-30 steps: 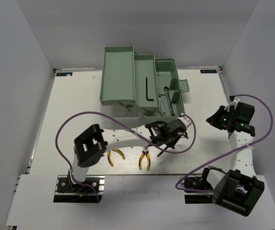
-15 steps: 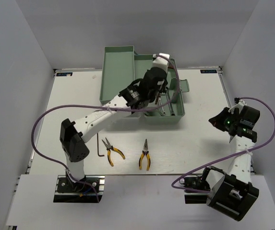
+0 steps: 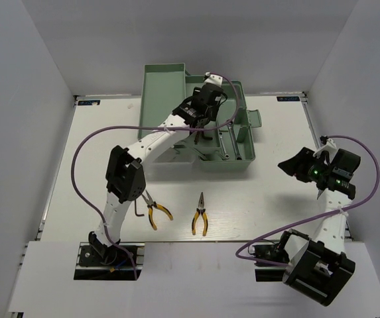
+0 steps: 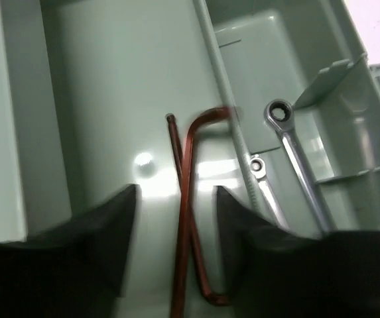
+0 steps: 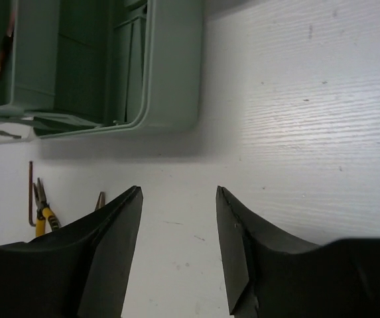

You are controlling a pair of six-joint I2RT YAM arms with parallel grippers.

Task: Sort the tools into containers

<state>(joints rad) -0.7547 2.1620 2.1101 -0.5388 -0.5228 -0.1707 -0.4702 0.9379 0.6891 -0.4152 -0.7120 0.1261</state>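
Starting toward the near edge, left of centre: one lone hex key (image 3: 138, 203) flat on the table (image 3: 77, 165), long leg pointing at the far edge. Just right of it, the left pliers (image 3: 154, 211), yellow handles a bit apart and aimed at the near edge. Can't tell if touching the key or only beside it. Further right, around the middle of the near edge, the right pliers (image 3: 200, 216), apart from the first pair, nose toward the far edge too. Up at the middle of the far edge, the green toolbox (image 3: 226, 164) fanned open: left tray (image 3: 163, 93), middle tray (image 3: 199, 86), then the base (image 3: 241, 132) on the right. Left arm stretched from the near-left corner all the way over there, with the left gripper (image 3: 203, 118) hanging over the middle tray. From its wrist cam: fingers (image 4: 77, 252) spread wide and pinching nothing, with two more hex keys (image 4: 186, 169) lying crossed on the tray floor under the gap. Past the tray's thin side wall to their right, two wrenches (image 4: 300, 173) side by side down in the base. Over by the right edge, roughly halfway along, the right gripper (image 3: 289, 163) up off the table, also spread with nothing in it. Only bare tabletop between its fingers (image 5: 103, 252) in its own cam, the toolbox off to one side.
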